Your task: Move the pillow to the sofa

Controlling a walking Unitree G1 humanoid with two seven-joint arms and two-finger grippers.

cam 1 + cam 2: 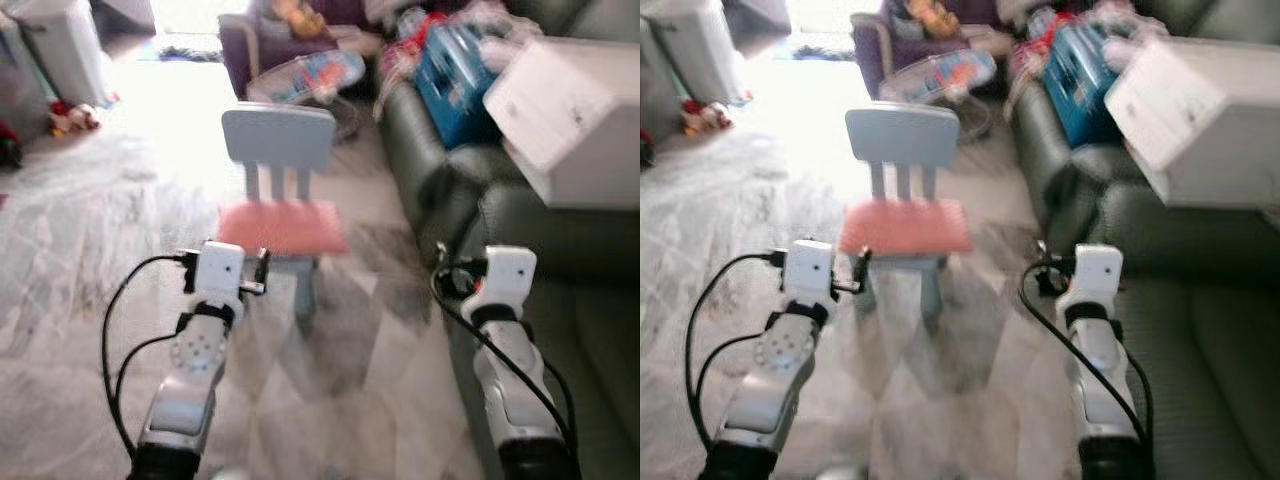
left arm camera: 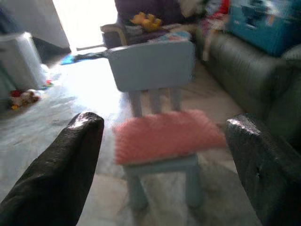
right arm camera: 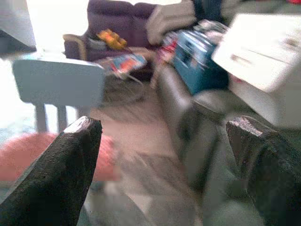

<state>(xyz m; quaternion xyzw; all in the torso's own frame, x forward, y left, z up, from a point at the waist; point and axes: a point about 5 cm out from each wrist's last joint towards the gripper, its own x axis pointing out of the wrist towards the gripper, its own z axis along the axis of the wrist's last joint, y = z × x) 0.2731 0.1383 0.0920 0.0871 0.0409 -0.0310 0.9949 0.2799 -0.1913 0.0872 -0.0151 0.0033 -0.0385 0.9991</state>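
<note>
A flat pink pillow [image 1: 283, 226] lies on the seat of a small light-blue child's chair [image 1: 279, 135] standing on the marble floor ahead of me. The dark green sofa [image 1: 560, 300] runs along my right side. My left gripper [image 2: 164, 179] is open, its black fingers [image 2: 61, 174] spread wide and pointing at the pink pillow [image 2: 164, 134], still short of the chair. My right gripper [image 3: 164, 183] is open too, held out over the floor beside the sofa [image 3: 188, 127], with the pillow [image 3: 28, 153] off to its side.
A large white box [image 1: 570, 120] and a blue case [image 1: 455, 85] rest on the sofa. A purple armchair [image 1: 270, 40] with toys stands behind the chair, and a baby bouncer [image 1: 310, 80] beside it. White bins [image 1: 60, 45] stand at far left. Open floor lies left of the chair.
</note>
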